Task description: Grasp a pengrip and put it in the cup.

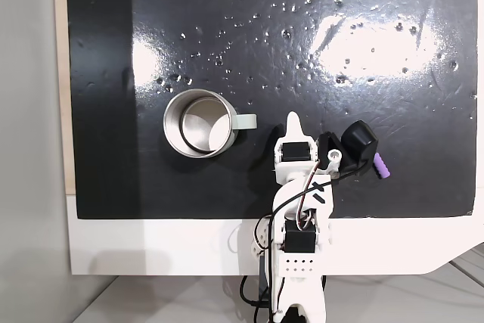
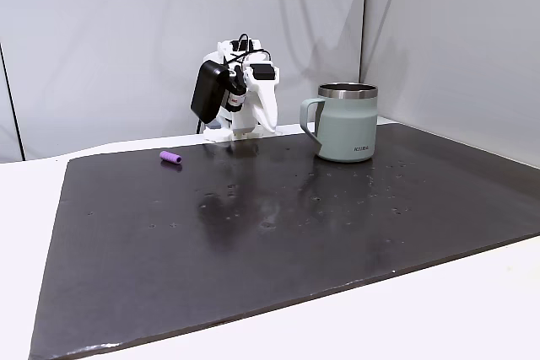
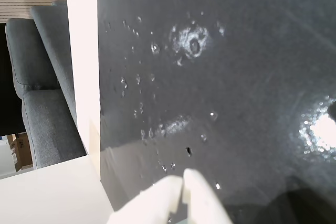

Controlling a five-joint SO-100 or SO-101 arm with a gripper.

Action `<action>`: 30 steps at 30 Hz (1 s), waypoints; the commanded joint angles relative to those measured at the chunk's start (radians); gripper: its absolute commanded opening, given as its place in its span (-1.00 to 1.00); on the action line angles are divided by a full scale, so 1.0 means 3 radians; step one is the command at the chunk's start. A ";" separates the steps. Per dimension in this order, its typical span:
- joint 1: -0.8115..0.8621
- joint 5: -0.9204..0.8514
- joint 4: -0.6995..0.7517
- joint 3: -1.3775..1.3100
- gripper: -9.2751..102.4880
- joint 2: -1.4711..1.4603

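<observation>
- Arm is folded up compactly at the counter's (image 1: pixel 151 251) near edge in a fixed view, base over the white strip, upper links stacked above it.
- Pincer (image 1: pixel 293 120) points out over the black mat (image 1: pixel 227 51), white tip just past the arm's motor block; in another fixed view the pincer (image 2: pixel 268 117) hangs tip-down close to the mat's far edge.
- Wrist view: the two white fingertips of the pincer (image 3: pixel 182 178) meet at the bottom of the frame, only a hairline seam between them, nothing held. Looks fully closed, though the fingers are cut off by the frame edge, so that's a fair read, not a certain one.
- pengrip (image 1: pixel 380 165) lies flat on the mat near the mat's near edge, just beside the black camera housing (image 1: pixel 358 141) on the arm's wrist, apart from the pincer tip. In the low fixed view the pengrip (image 2: pixel 171 158) sits alone near the mat's far-left corner, left of the arm.
- cup (image 1: pixel 198 122) stands upright and empty on the mat, on the other side of the arm from the pengrip, handle tab toward the arm. Low fixed view: cup (image 2: pixel 348 122) right of the arm, handle facing left.
- Mat surface is spotted with small bumps or droplets and strong light glare.
</observation>
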 commanded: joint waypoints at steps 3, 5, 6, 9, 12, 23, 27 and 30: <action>-0.0010 -0.0097 -0.0036 -0.0046 -0.83 0.0051; 0.0102 -0.0143 0.0046 -0.0199 -0.83 0.0051; 0.0153 -0.0174 0.0123 -0.0302 -0.83 0.0036; 0.0291 -0.0245 0.0297 -0.0675 -0.83 -0.0210; 0.0481 -0.0245 0.0368 -0.1156 -0.83 -0.0685; 0.1345 0.0005 0.0844 -0.2976 -0.83 -0.2521; 0.1677 0.0199 0.1314 -0.3799 -0.83 -0.3303; 0.1861 0.0322 0.1754 -0.4423 -0.83 -0.3835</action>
